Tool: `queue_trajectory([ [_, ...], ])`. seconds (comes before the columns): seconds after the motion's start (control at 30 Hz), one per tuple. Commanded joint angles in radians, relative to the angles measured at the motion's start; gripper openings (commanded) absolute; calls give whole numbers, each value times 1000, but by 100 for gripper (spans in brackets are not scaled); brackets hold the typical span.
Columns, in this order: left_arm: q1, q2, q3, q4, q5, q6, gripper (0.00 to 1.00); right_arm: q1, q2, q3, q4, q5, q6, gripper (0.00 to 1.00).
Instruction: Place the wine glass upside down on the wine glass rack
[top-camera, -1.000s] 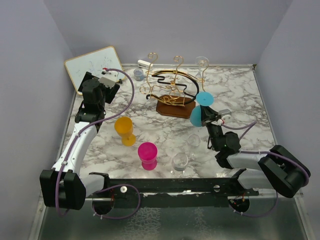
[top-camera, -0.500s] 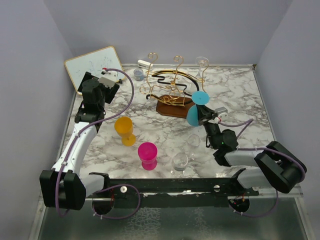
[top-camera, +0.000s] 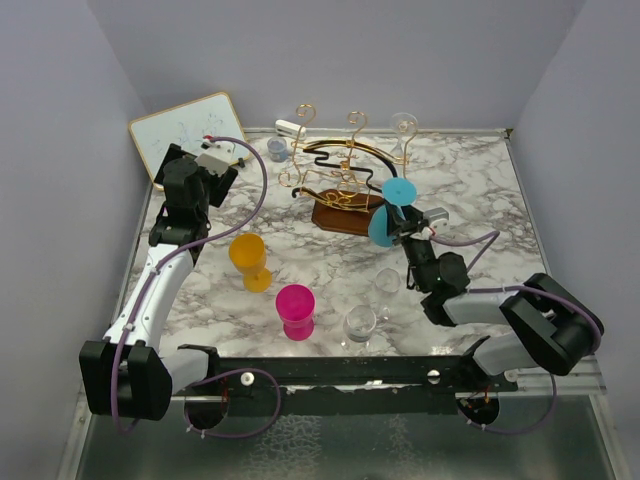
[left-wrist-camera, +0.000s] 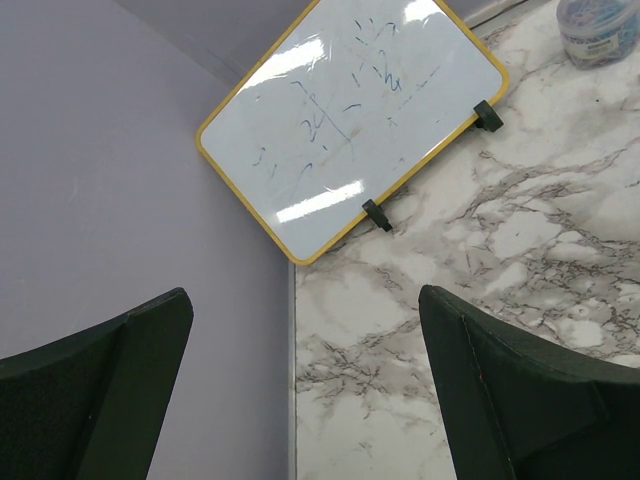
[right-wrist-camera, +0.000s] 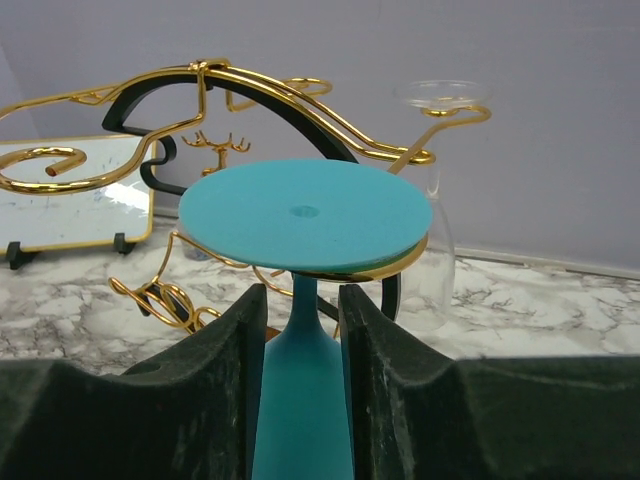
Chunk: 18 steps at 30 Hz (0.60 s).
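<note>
My right gripper (top-camera: 408, 232) is opening around the stem of a teal wine glass (top-camera: 399, 191), held upside down with its foot on top. In the right wrist view the stem (right-wrist-camera: 300, 400) sits between my fingers and the foot disc (right-wrist-camera: 305, 213) lies right over a gold loop of the wine glass rack (right-wrist-camera: 250, 90); I cannot tell if they touch. The rack (top-camera: 340, 165) stands at the back centre on a brown wooden base (top-camera: 345, 215). A clear glass (top-camera: 403, 125) hangs upside down on its right arm. My left gripper (top-camera: 205, 165) is open and empty at the back left.
A yellow glass (top-camera: 248, 260), a pink glass (top-camera: 295, 310) and two clear glasses (top-camera: 360, 322) (top-camera: 388, 282) stand on the near half of the table. A whiteboard (top-camera: 185, 130) leans at the back left, also in the left wrist view (left-wrist-camera: 350, 120). A small jar (top-camera: 277, 149) sits beside the rack.
My right gripper has carried the teal glass left and farther back, up to the rack's right arm. The left arm has not moved.
</note>
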Motion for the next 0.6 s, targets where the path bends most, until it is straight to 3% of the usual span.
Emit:
queue_trajectory([
  [0.0,6,-13,12,-2,-18,-22,99,2,-28,-11,179,24,-22,36],
  [0.3,10,-12,83,-166,47,-106,99,2,-165,-49,80,68,-45,42],
  [0.33,10,-11,97,-200,64,-113,99,2,-173,-54,83,75,-51,45],
  [0.43,10,-7,168,-375,160,-114,99,2,-214,-65,39,68,-61,69],
  [0.57,10,-10,241,-547,267,-100,99,2,-343,-80,-149,20,0,76],
])
